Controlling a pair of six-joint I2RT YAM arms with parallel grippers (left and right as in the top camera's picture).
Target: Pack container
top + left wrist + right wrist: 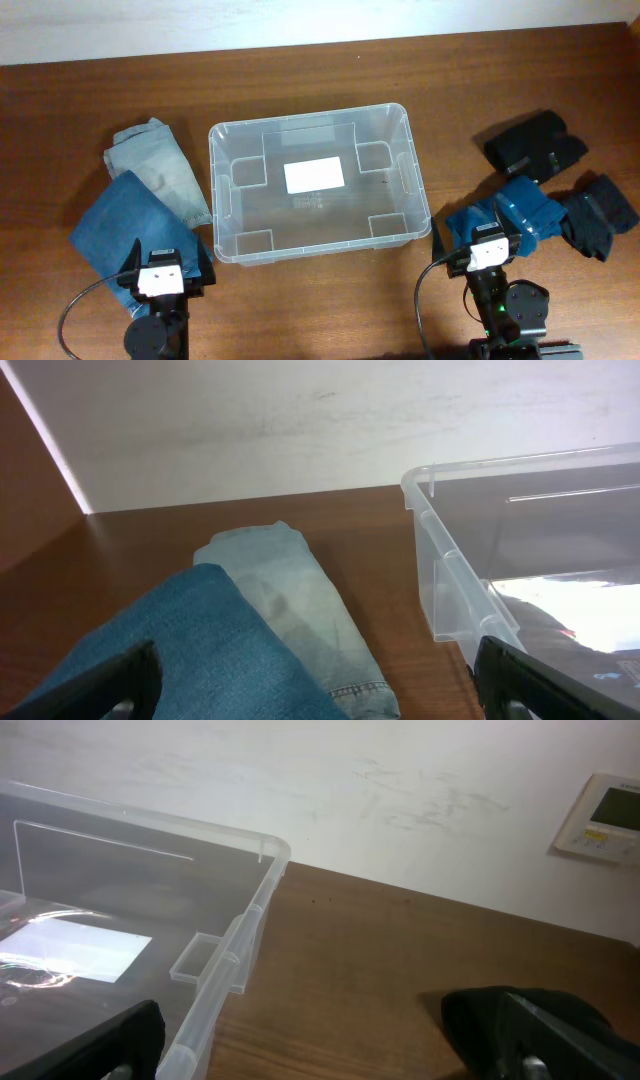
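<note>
The container (310, 121) is a clear plastic tub with a white label (313, 175) on its base, and nothing lies in it. It stands in the middle of the table. My left gripper (165, 260) is open and empty, well above a folded dark blue denim piece (125, 225) to the tub's left. In the left wrist view the gripper (320, 695) has the denim (200, 650) between its fingers and the tub wall (450, 570) at its right. My right gripper (487, 243) is open and empty beside the tub's front right corner. In the right wrist view the gripper (330, 1050) faces bare wood.
A folded light blue denim piece (160, 165) lies left of the tub and also shows in the left wrist view (290, 595). On the right lie a black garment (535, 145), a blue garment (515, 215) and a dark one (600, 215). Dark cloth (480, 1015) lies by my right finger.
</note>
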